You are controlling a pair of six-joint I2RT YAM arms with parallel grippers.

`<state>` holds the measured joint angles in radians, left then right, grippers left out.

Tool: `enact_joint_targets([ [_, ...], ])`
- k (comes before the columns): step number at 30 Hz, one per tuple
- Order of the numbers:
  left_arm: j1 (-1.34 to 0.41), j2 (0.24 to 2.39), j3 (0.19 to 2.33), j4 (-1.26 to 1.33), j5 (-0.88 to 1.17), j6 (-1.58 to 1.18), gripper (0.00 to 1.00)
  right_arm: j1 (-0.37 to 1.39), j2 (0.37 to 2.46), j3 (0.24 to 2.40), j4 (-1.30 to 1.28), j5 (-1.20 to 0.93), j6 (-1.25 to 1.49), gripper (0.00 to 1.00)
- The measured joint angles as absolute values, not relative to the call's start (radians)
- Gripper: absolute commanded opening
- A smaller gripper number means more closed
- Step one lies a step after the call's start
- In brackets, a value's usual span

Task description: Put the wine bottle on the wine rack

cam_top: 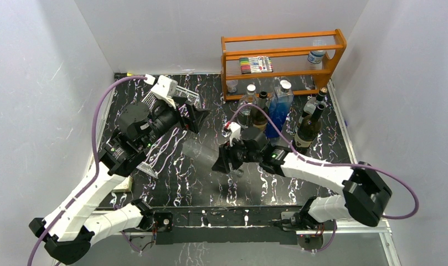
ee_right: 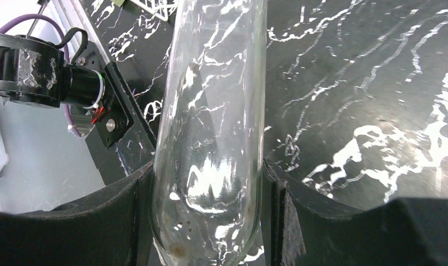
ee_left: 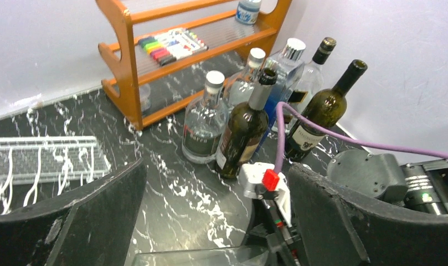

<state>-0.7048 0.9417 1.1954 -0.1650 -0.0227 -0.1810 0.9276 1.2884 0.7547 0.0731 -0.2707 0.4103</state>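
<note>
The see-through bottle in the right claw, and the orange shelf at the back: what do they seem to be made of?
The clear bottle looks like smooth, glossy glass: the marbled table shows through it and bright glints sit on its wall. The orange shelf looks like wood with a shiny orange coat; whether that is paint or stain cannot be told.

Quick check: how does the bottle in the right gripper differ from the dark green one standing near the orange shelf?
The clear bottle is see-through glass; the green bottle is dark. The clear bottle lies sideways, clamped in the right gripper; the green bottle stands upright on the table. The green bottle carries a label; none shows on the clear bottle. Both are glass bottles.
</note>
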Motion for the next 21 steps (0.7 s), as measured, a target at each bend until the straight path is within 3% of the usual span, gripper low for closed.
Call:
enact_joint_targets([
  [10, -0.705, 0.943, 1.282, -0.369, -0.152, -0.250, 0.98, 1.040, 1.559, 0.844, 0.154, -0.269, 0.414, 0.00],
  [21, -0.705, 0.937, 1.297, -0.446, -0.199, -0.246, 0.98, 1.090, 1.661, 0.937, 0.283, -0.293, 0.441, 0.00],
])
